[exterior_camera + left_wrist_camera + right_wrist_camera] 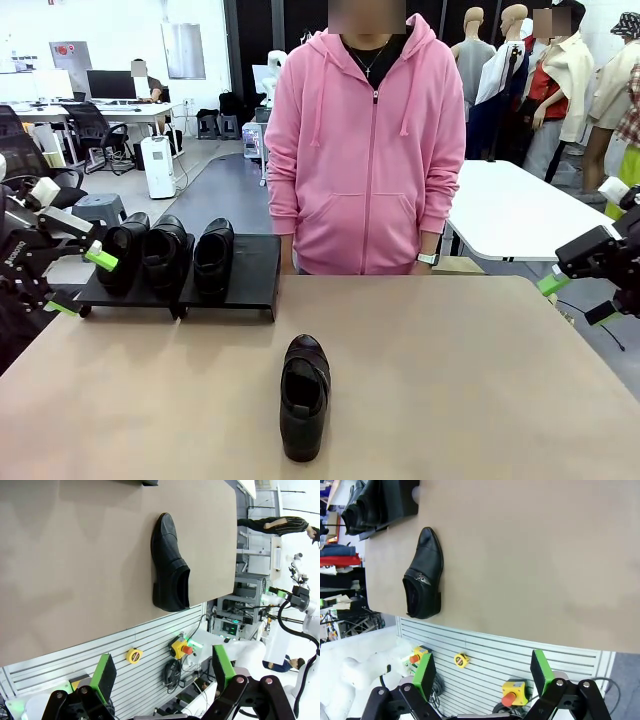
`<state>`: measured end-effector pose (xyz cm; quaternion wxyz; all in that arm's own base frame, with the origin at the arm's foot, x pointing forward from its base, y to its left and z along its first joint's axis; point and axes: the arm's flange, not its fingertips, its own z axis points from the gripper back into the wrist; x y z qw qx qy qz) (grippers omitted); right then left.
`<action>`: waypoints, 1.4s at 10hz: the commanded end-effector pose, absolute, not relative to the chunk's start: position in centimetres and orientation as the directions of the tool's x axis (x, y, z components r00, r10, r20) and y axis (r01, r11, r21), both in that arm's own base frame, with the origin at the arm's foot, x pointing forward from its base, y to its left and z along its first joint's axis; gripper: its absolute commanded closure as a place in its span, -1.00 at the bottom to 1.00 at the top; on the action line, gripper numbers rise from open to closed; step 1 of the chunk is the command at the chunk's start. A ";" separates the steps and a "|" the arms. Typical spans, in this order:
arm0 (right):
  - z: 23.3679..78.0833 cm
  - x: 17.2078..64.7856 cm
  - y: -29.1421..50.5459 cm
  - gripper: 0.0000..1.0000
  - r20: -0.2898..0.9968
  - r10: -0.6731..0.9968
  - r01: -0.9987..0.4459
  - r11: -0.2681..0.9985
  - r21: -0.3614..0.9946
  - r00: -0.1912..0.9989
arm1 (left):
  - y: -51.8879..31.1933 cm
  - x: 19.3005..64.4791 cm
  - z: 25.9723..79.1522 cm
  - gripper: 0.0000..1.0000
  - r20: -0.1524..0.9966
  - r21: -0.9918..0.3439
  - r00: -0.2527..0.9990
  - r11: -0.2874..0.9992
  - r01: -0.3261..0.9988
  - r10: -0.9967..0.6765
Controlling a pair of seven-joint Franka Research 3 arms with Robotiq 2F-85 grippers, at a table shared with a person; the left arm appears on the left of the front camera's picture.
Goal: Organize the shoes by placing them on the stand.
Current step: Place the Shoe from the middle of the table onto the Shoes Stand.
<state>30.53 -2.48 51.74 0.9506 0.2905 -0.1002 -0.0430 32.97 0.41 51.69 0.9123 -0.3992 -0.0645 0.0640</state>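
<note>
While we're parked at the counter [480, 380], both our arms are sitting out at the edges with nothing in them. Our left gripper [82, 283] is hanging just off the left end of the stand [250, 275], jaws spread wide and released, green pads showing. Our right gripper [578, 300] is hovering off the counter's right edge, also wide and grasping nothing.

We're looking at a low black stand, flat and matte, made of two rectangular sloped sections side by side at the far left of the counter. Three of the shoes are sitting on it in a row: two on the left section [125, 250] [166, 252] and one [213, 256] on the left half of the right section, leaving the spot beside it bare. They're glossy black leather with rounded toes and chunky soles.

The fourth shoe [305, 395] is lying alone on the smooth tan counter, near the middle and toward our side, well apart from the stand, upright on its sole with its toe pointing away from us. In our right wrist view, a small metal-looking detail is glinting near its opening.

A person in a soft pink zip hoodie [365, 150] is standing at the far side.
</note>
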 end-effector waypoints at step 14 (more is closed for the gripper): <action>51.9 30.7 -2.8 -1.00 0.177 -0.126 0.000 0.813 0.582 0.976 | -35.3 29.8 44.9 -1.00 0.109 -0.118 0.986 0.983 0.138 -0.125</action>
